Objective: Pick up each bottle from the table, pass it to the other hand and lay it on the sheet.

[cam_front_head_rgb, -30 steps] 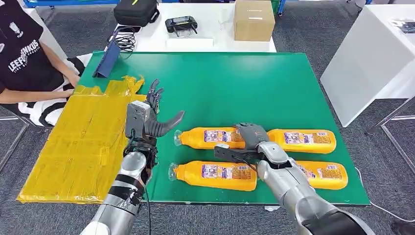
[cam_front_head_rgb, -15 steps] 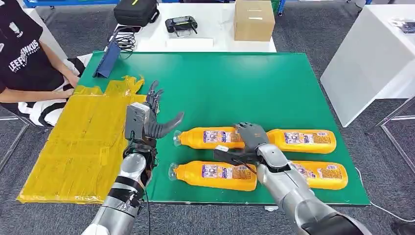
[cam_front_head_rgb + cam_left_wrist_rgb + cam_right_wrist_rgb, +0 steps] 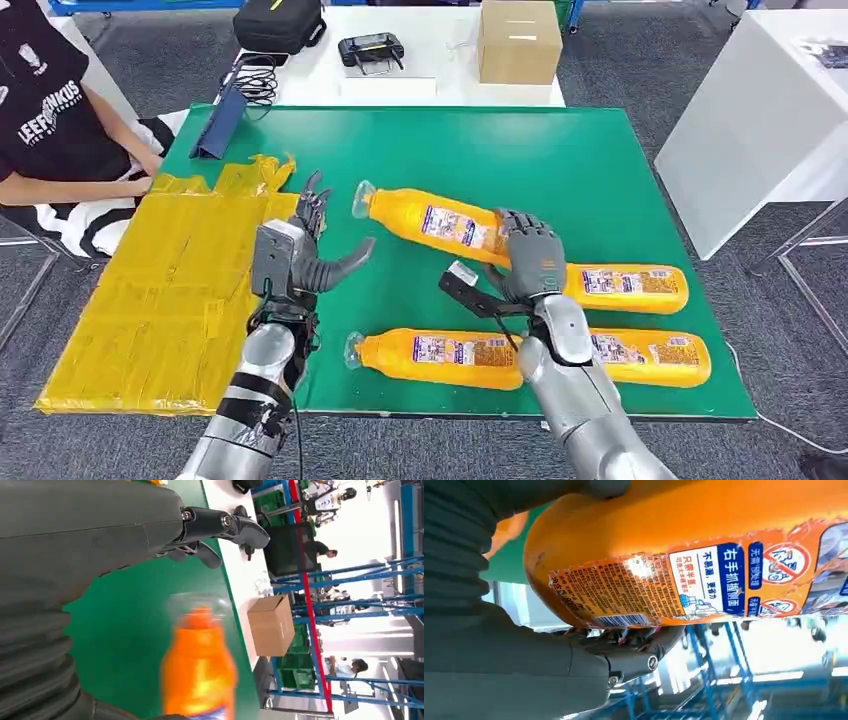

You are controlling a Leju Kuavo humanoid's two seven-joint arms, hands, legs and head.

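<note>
Bottle [image 3: 432, 221] rides tilted above the table [image 3: 560, 160], gripped by the right hand [image 3: 528, 262]. Left hand [image 3: 300, 250] waits beside the sheet [image 3: 160, 290], fingers spread, holding nothing.

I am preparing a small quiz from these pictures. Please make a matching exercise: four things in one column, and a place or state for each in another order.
Things:
1. left hand
2. right hand
3. cardboard box
4. yellow sheet

Places or states:
A. on the white table behind the green one
B. fingers spread, holds nothing
C. spread flat at the green table's left edge
D. grips a lifted orange bottle

Pairs: 1-B, 2-D, 3-A, 4-C
</note>
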